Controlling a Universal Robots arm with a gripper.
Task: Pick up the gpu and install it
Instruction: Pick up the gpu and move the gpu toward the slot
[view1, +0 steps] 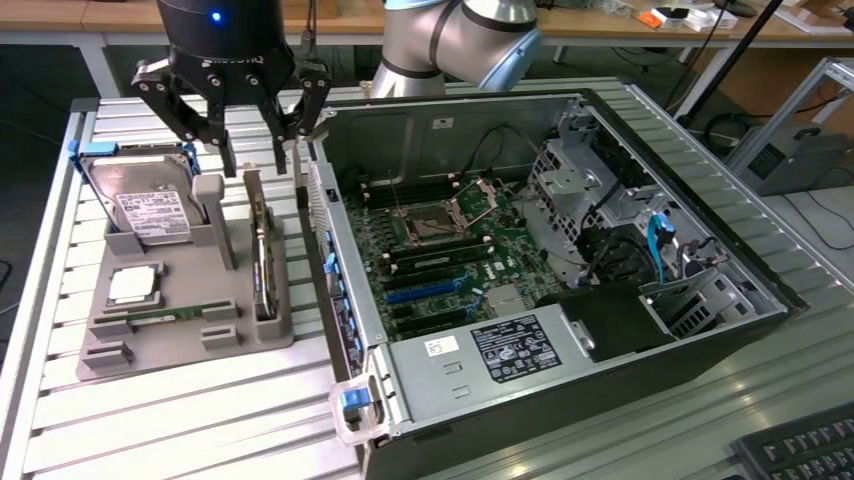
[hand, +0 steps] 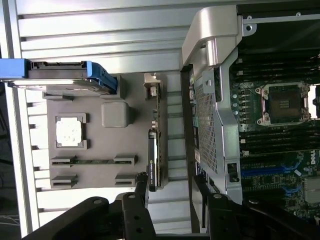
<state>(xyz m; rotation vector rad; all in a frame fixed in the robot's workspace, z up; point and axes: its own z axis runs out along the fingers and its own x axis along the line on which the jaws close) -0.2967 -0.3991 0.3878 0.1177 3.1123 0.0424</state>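
Note:
The gpu (view1: 263, 258) stands on its edge in a slot of the grey holder tray (view1: 174, 345), beside the open computer case (view1: 694, 330). It is a thin dark card with a metal bracket at its far end. My gripper (view1: 256, 165) hangs just above the card's far end, open, with nothing between its fingers (view1: 230, 158). In the wrist view the gpu (hand: 155, 150) shows edge-on on the grey tray (hand: 100, 145), and my gripper (hand: 170, 189) straddles the line of the card, one black finger (hand: 141, 184) at the card's near end.
The tray also holds a silver hard drive (view1: 150, 208) in a blue frame, a processor chip (view1: 134, 285) and a narrow memory stick (view1: 167, 317). Inside the case lie the motherboard with blue card slots (view1: 427, 290) and a power supply (view1: 514, 350). A keyboard (view1: 801, 452) sits front right.

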